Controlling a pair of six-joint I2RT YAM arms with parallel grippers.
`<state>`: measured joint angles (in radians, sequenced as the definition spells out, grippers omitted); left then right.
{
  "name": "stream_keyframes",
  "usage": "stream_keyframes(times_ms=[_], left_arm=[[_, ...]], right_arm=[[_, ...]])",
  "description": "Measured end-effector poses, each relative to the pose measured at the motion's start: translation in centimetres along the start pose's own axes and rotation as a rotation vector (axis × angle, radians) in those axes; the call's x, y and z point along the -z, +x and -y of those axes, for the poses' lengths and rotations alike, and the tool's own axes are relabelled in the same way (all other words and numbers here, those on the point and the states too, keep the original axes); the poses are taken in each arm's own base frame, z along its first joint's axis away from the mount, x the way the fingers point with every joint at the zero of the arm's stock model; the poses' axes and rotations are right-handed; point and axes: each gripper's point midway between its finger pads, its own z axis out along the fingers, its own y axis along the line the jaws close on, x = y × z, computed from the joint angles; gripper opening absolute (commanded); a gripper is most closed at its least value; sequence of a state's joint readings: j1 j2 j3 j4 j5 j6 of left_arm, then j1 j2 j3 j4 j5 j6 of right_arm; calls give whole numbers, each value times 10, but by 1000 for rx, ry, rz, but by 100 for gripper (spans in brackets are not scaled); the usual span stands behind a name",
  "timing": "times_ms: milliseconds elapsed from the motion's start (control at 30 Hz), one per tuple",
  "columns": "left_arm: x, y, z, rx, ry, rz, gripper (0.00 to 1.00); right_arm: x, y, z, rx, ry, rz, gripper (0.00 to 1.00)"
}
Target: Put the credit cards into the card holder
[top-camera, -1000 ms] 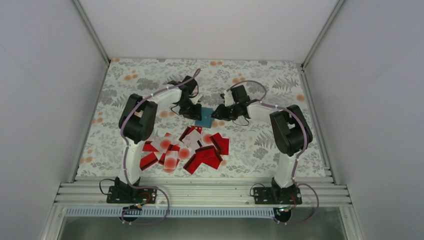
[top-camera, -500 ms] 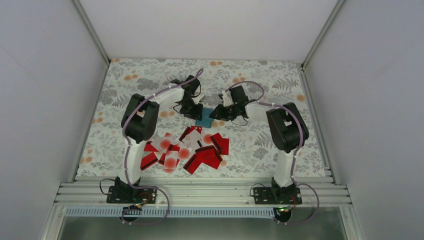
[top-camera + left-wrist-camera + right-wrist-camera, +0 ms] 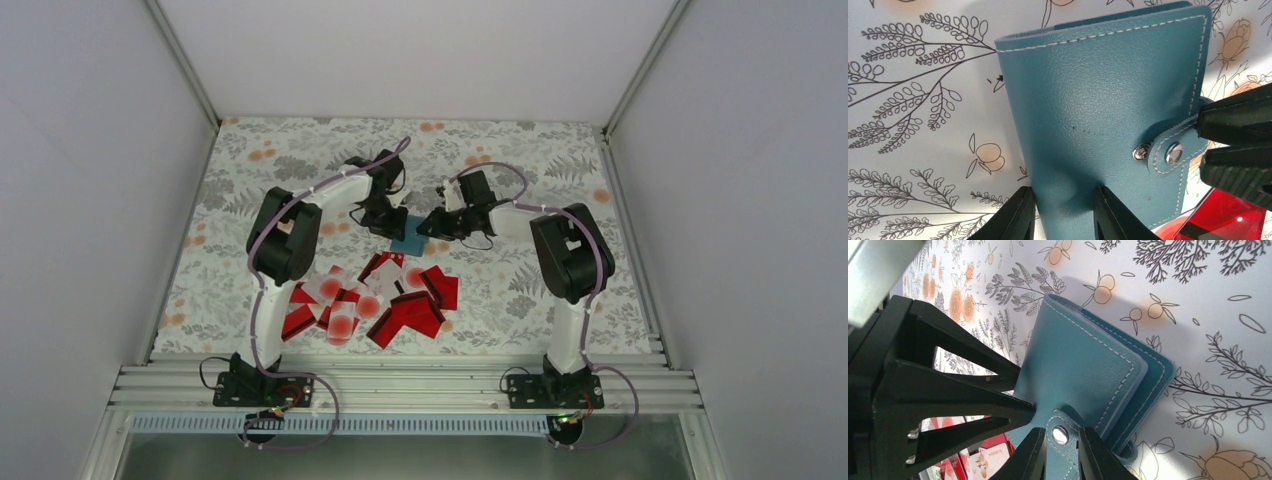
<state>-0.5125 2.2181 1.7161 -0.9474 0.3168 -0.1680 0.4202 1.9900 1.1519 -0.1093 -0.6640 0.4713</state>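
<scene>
The teal card holder (image 3: pixel 409 238) lies folded on the cloth between both grippers. In the left wrist view the card holder (image 3: pixel 1098 100) fills the frame, and its clasp tab (image 3: pixel 1173 152) sits just off the snap stud (image 3: pixel 1141 151). My left gripper (image 3: pixel 1064 215) is shut on the holder's spine edge and dents the cover. My right gripper (image 3: pixel 1062 455) is part open around the clasp tab (image 3: pixel 1060 435). From above, the left gripper (image 3: pixel 388 226) and right gripper (image 3: pixel 430 225) flank the holder. The credit cards (image 3: pixel 370 298), red and white, lie heaped nearer the arm bases.
The flowered cloth (image 3: pixel 520 160) covers the table inside white walls. An aluminium rail (image 3: pixel 400 385) runs along the near edge. A red card (image 3: pixel 1228 220) lies right beside the holder, and more cards (image 3: pixel 988 457) show under the left gripper's fingers (image 3: pixel 973 390).
Both arms have edged slightly inward and away from the bases at the holder, the right elbow moving left. The holder and the card heap have stayed in place.
</scene>
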Motion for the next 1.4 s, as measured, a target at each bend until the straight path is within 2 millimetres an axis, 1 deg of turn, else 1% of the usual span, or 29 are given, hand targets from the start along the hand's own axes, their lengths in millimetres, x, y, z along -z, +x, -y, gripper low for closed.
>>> stream_keyframes(times_ms=[267, 533, 900, 1167, 1400], left_arm=[[0, 0, 0, 2, 0, -6, 31], [-1, 0, 0, 4, 1, -9, 31], [-1, 0, 1, 7, 2, -20, 31], [-1, 0, 1, 8, 1, -24, 31], [-1, 0, 1, 9, 2, -25, 31]], right_arm=[[-1, -2, -3, -17, -23, 13, 17], [-3, 5, -2, -41, -47, 6, 17], [-3, 7, -3, -67, -57, 4, 16], [3, 15, -3, -82, -41, -9, 17], [3, 19, -4, -85, -42, -20, 16]])
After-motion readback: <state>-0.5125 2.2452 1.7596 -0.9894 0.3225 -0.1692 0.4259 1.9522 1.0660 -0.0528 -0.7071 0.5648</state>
